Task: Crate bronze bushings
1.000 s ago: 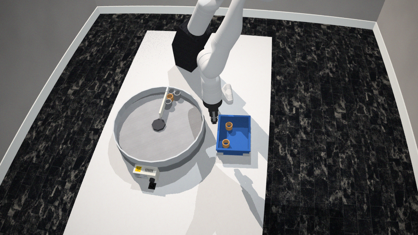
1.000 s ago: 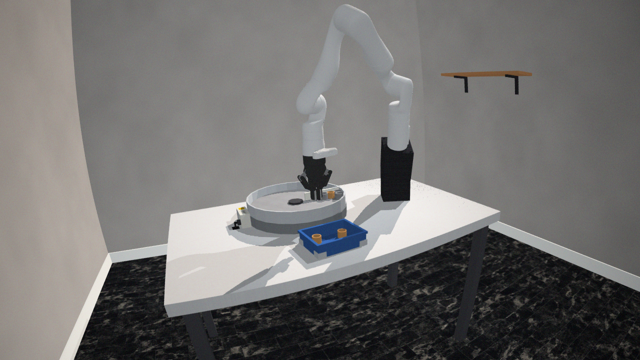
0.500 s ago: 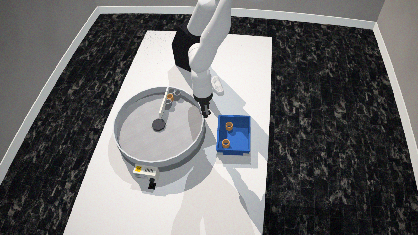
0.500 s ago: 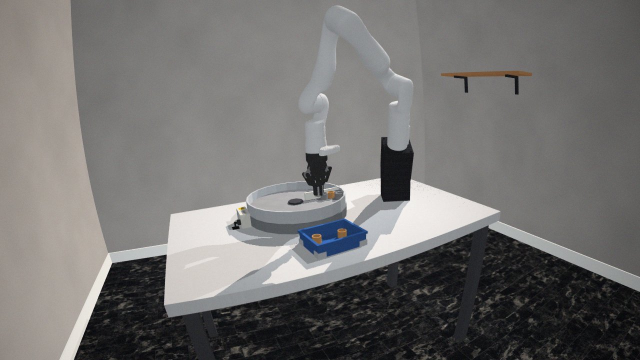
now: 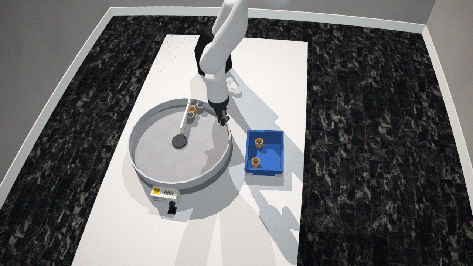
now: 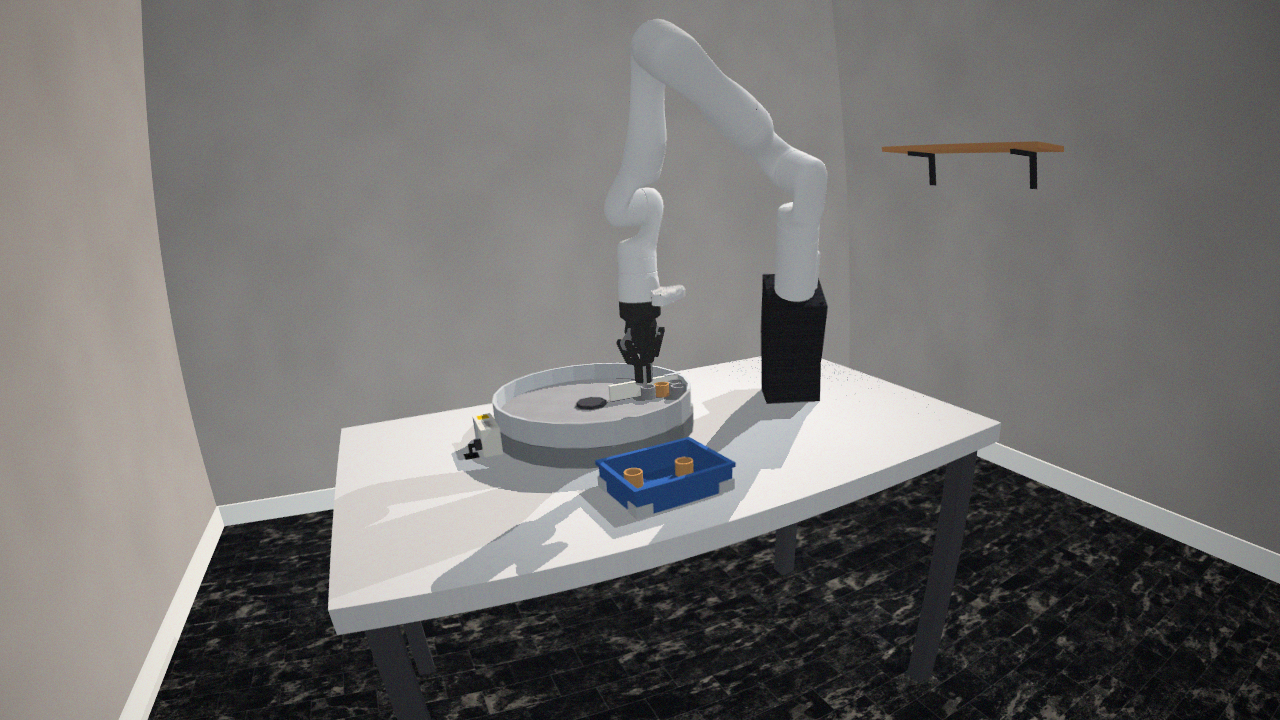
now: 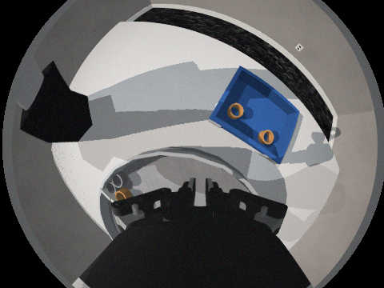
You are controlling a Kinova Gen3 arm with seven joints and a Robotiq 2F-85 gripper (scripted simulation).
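The round grey turning table [image 5: 180,145] holds one bronze bushing [image 5: 192,109] at its far rim, packed among steel bushings [image 5: 200,105] next to a white wiper bar [image 5: 185,113]. The blue crate [image 5: 264,152] to the right of the table holds two bronze bushings [image 5: 258,142] [image 5: 255,162]. My gripper [image 5: 224,121] hangs over the table's far right rim, between the crate and the bushing cluster. It is partly open with nothing between the fingers. In the wrist view the gripper [image 7: 201,187] shows empty, with the crate [image 7: 256,114] ahead to the right and the bronze bushing [image 7: 122,194] at the lower left.
A dark hub [image 5: 179,141] sits at the table's centre. A white control box [image 5: 164,196] stands against the table's near side. The arm's black base [image 6: 792,338] stands at the back of the white bench. A wall shelf [image 6: 972,148] hangs far off.
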